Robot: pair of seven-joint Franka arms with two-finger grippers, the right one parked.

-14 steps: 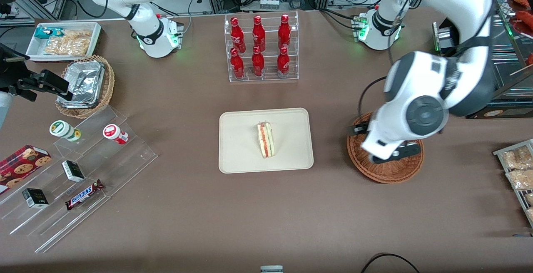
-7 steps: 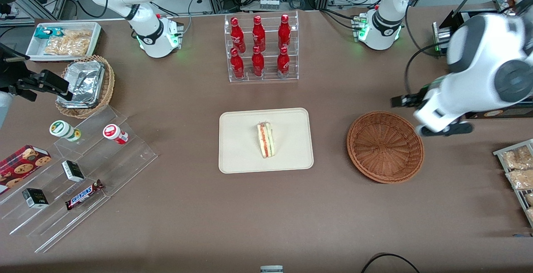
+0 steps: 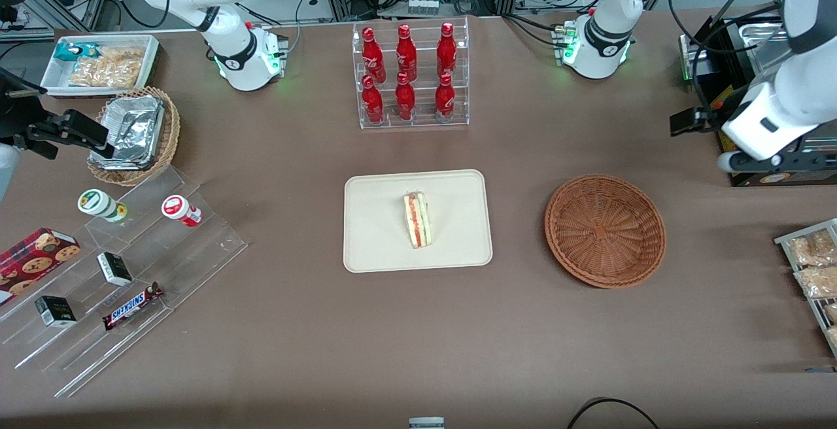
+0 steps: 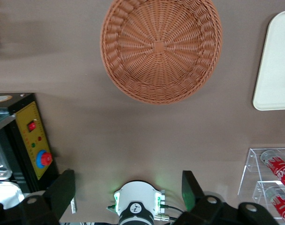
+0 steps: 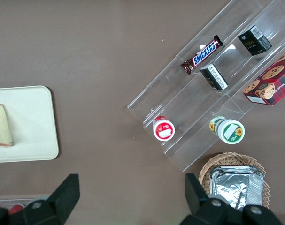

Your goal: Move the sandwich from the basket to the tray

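Note:
The sandwich (image 3: pixel 417 220), a pale bread wedge with red and green filling, lies on the cream-beige tray (image 3: pixel 379 233) in the middle of the table. It also shows in the right wrist view (image 5: pixel 1 126) on the tray (image 5: pixel 34 122). The reddish-brown wicker basket (image 3: pixel 605 229) stands beside the tray toward the working arm's end, with nothing in it (image 4: pixel 161 49). The left gripper (image 3: pixel 705 142) hangs open and holds nothing, above the table, farther from the front camera than the basket and toward the working arm's end. Its fingers stand wide apart (image 4: pixel 126 190).
A clear rack of red bottles (image 3: pixel 410 76) stands farther back than the tray. A black control box (image 4: pixel 34 145) lies by the gripper. Snack packets (image 3: pixel 814 272) lie at the working arm's end. Acrylic steps (image 3: pixel 111 272), a foil-lined basket (image 3: pixel 134 135) and a white bin (image 3: pixel 101 63) lie toward the parked arm's end.
The left arm has lifted off from above the basket and swung away toward the working arm's end and farther back. The basket is now fully uncovered. The sandwich has stayed on the tray.

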